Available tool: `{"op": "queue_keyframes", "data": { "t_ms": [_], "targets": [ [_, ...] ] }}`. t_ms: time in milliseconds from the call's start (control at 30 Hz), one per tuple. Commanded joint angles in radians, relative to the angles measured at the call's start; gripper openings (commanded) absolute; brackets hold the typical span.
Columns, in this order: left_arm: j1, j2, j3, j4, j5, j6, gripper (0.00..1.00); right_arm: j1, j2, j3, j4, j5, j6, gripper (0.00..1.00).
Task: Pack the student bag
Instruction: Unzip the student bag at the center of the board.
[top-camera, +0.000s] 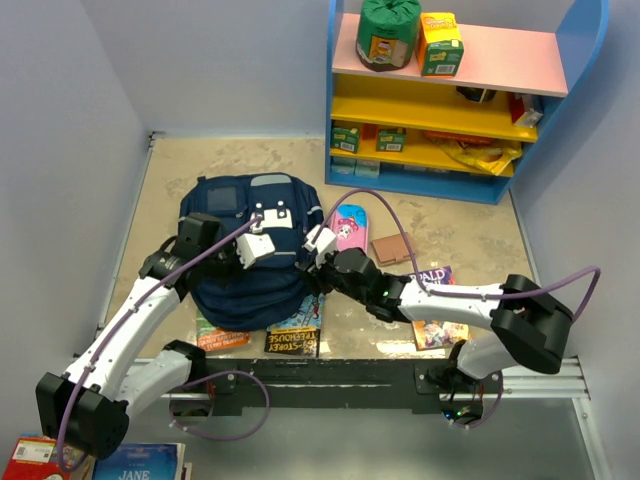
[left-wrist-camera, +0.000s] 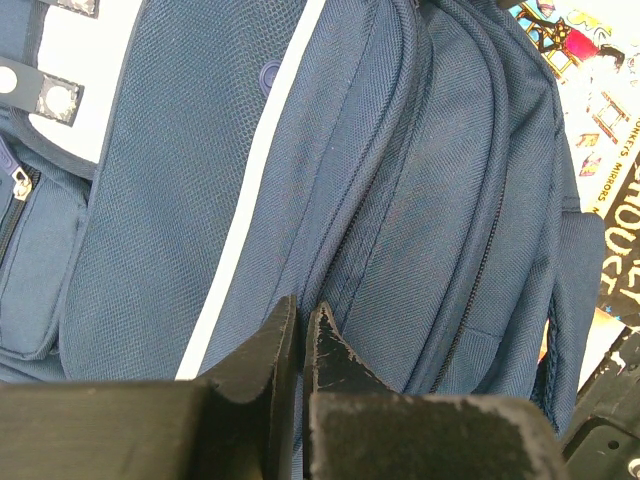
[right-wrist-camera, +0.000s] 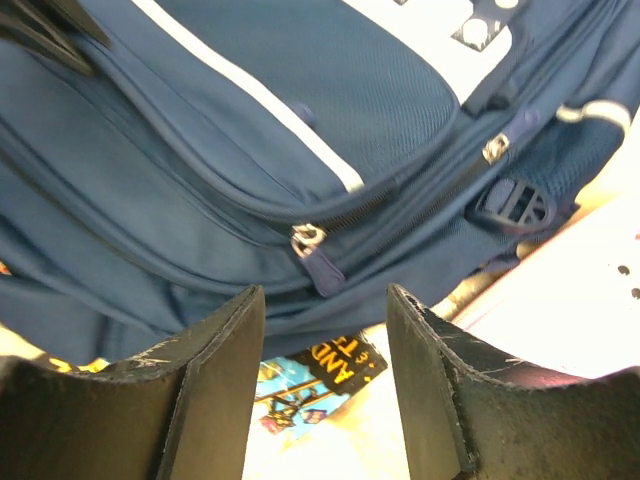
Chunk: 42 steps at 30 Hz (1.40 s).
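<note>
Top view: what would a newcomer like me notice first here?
A navy student bag lies in the middle on picture books. Over it, the left gripper is shut and the right gripper is open by a zipper pull. A bright blue, yellow and pink shelf stands at the back right.

**Much Lies Covered or Cropped Around the Bag**

The student bag (top-camera: 250, 275) covers most of two books at the worktop's near edge: an orange book (top-camera: 222, 339) and a dark book (top-camera: 296, 338) whose title shows only in part. The right arm (top-camera: 450, 296) crosses a third book (top-camera: 437, 334) towards the right edge. At the overhead picture's lower left corner a blue book (top-camera: 140, 465) and a red book (top-camera: 25, 458) are cut off. In the left wrist view the left gripper (left-wrist-camera: 303, 312) has its tips nearly together against the fabric. Possibly a fold is nipped, but that spot is hidden.
</note>
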Motion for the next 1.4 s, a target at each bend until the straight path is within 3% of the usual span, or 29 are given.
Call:
{"op": "queue_keyframes", "data": {
  "t_ms": [0,167,367,567,733,1167,1233,1267,1367],
  "targets": [
    [0.001,-0.017,0.057,0.045,0.024,0.001,0.0,-0.021,0.013,-0.019,0.083,-0.049,-0.004,0.55],
    [0.001,-0.011,0.062,0.043,0.026,0.006,0.0,-0.038,0.056,-0.023,0.133,-0.09,-0.004,0.54],
    [0.001,0.0,0.069,0.045,0.026,0.003,0.0,-0.04,0.107,-0.031,0.173,-0.138,0.011,0.45],
    [0.001,0.011,0.084,0.031,0.035,0.006,0.0,-0.04,0.118,-0.049,0.185,-0.13,0.026,0.24],
    [0.001,0.038,0.088,0.025,0.069,-0.008,0.0,-0.04,0.075,-0.026,0.137,-0.086,0.033,0.0],
    [-0.003,0.051,0.075,0.057,0.109,-0.062,0.0,-0.037,0.018,-0.017,0.067,-0.076,0.099,0.0],
    [-0.003,0.051,0.08,0.052,0.107,-0.058,0.0,-0.037,0.01,-0.025,0.057,-0.067,0.097,0.17],
    [-0.003,0.048,0.08,0.049,0.107,-0.057,0.0,-0.037,0.006,-0.037,0.06,-0.037,0.094,0.36],
    [-0.003,0.043,0.078,0.042,0.11,-0.049,0.0,-0.04,-0.01,-0.059,0.089,-0.009,0.083,0.49]
  ]
}}
